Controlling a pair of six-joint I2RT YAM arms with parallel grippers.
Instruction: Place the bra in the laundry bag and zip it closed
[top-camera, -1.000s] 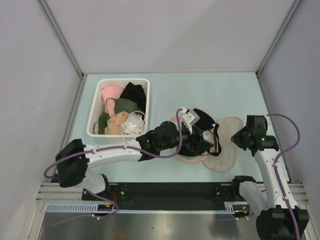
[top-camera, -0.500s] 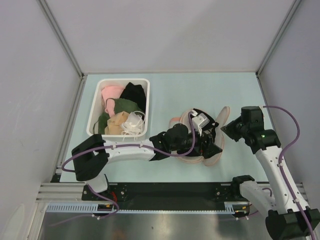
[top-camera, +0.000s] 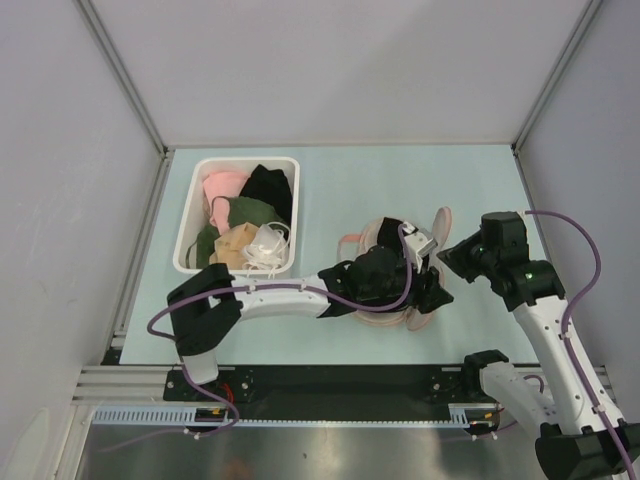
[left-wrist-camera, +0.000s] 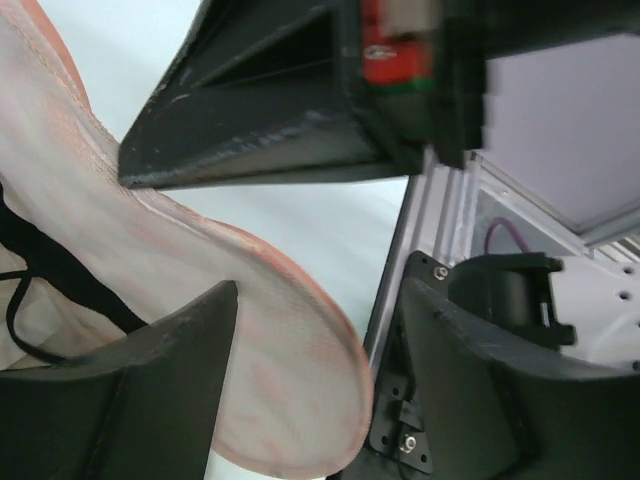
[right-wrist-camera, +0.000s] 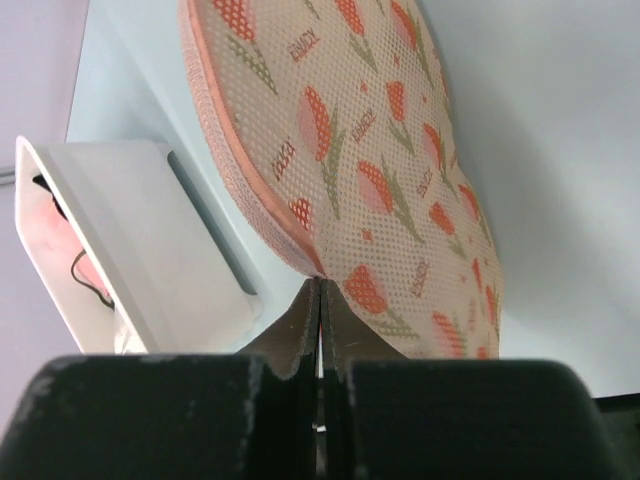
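Right gripper: fingers pressed together, pinching the pink rim of the laundry bag; that flap stands up on edge. Left gripper: fingers spread, well above the table, on either side of the same flap's edge. Bra lies inside on the pale lining, thin strap showing. White garment bin well apart, left

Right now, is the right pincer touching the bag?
Touching. The right wrist view shows the right pincer shut on the bag's pink edge.
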